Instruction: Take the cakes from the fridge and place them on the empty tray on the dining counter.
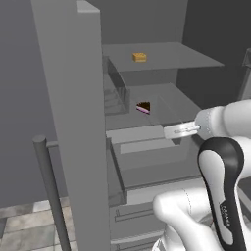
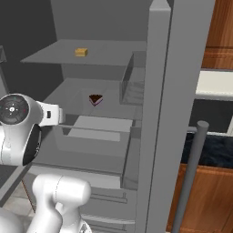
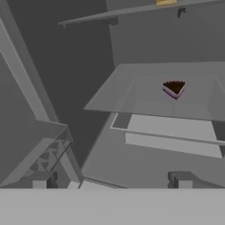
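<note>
At the bottom of the hand view, the end effector (image 3: 112, 182) is standing fully spread and holding nothing, hovering before the open tall grey French-door fridge (image 1: 73, 122). Farther in, right of centre, one dark brown wedge slice with a pink-white layer (image 3: 173, 88) is sitting on the middle shelf. Farthest, at the top edge, one small orange-tan square block (image 1: 139, 57) is resting on the upper shelf. Both cakes are waiting inside, so I judge the task is barely beginning: two pickups and two placements are remaining.
</note>
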